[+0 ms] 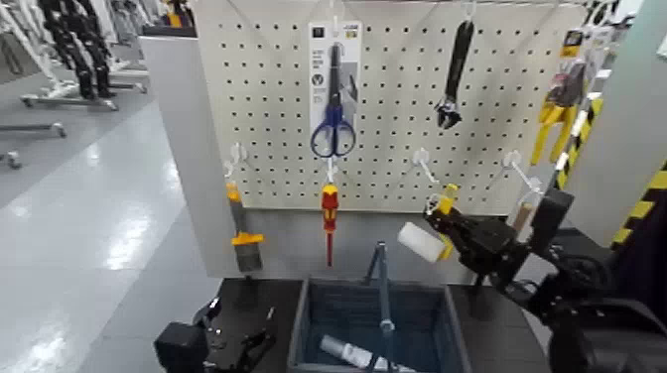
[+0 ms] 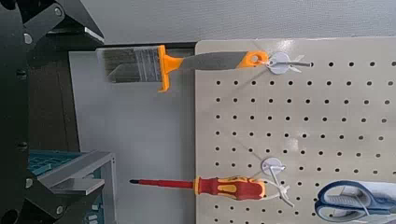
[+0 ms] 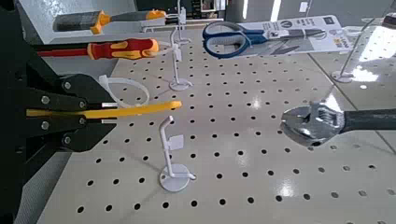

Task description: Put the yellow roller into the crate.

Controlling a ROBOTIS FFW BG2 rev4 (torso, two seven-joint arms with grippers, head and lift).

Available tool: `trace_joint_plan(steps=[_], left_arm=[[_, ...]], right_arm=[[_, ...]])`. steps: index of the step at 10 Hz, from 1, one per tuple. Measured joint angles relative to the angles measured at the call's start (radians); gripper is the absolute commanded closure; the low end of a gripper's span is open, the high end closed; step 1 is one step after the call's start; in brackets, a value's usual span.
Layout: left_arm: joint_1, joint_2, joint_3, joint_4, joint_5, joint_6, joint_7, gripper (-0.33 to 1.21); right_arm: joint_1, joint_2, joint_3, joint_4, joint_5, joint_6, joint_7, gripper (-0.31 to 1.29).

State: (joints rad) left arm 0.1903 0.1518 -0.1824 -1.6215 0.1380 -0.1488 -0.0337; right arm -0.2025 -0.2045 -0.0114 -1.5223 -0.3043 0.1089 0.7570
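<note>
Our right gripper (image 1: 443, 212) is closed on the yellow handle of the yellow roller (image 1: 422, 242), its jaws pressed to the plastic from both sides, as we hold the tool in the air in front of the pegboard (image 1: 268, 99). The white sleeve hangs above the far right part of the crate (image 1: 459, 332), clear of its rim. Close to the handle's free end we see a bare white hook (image 3: 172, 154), with a gap between the two. To the near left, outside the crate, our left gripper (image 1: 240, 329) stands wide open and holds nothing. The crate sits below the board, its carrying handle (image 1: 385, 298) raised across the middle and a white cylindrical item (image 1: 347, 351) lying inside. Left of the roller, a red-and-yellow screwdriver (image 1: 330, 223) hangs below blue scissors (image 1: 333, 124), with a yellow-collared brush (image 1: 245, 243) at far left.
</note>
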Motion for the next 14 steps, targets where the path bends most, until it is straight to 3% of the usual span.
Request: trace_joint_plan(steps=[3,6,9,14], left_arm=[[0.000,-0.001,-0.001,0.000,0.000,0.000,0.000,0.23],[0.001,-0.001,0.000,0.000,0.001,0.000,0.000,0.23],[0.001,0.000,0.000,0.000,0.003,-0.001,-0.003,0.23],[0.001,-0.001,0.000,0.000,0.005,-0.003,-0.003,0.23]], right_arm=[[0.112,0.014,-0.064,-0.180,0.001,0.092,-0.022,1.26],[0.190,0.028,-0.099,-0.232,-0.028,0.141,-0.020,1.26],[0.212,0.046,-0.093,-0.170,-0.061,0.146,-0.021,1.26],[0.182,0.057,-0.019,0.004,-0.152,0.141,-0.019,1.26]])
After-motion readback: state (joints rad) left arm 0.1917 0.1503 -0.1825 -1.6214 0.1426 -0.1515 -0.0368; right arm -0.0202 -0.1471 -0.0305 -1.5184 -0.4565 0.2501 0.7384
